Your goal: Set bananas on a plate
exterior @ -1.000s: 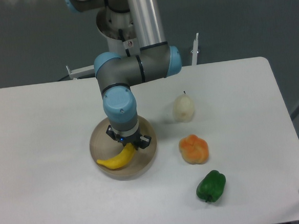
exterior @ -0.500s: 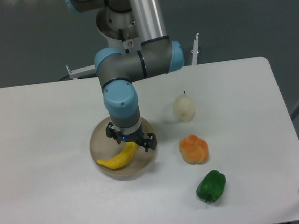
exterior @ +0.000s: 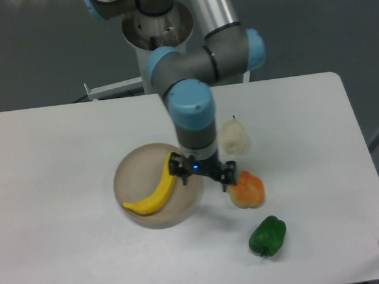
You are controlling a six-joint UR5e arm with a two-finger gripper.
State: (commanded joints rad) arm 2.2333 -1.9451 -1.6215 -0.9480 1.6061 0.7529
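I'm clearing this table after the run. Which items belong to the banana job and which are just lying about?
Part of the job: banana, lying on the plate; open claw.

Just lying about: pear, bread roll, green pepper.

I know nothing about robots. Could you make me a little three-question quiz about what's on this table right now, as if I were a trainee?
1. True or false: the curved yellow banana lies on the round beige plate.
2. Which item sits nearest the black two-finger gripper?
A. lumpy orange bread roll
B. glossy green pepper
C. pale cream pear
3. Fill in: the gripper's fingers are ____ and hold nothing.

Key
1. True; it rests inside the rim.
2. A; the bread roll is right beside one finger.
3. Open; the gripper hangs to the right of the banana, over the plate's edge.
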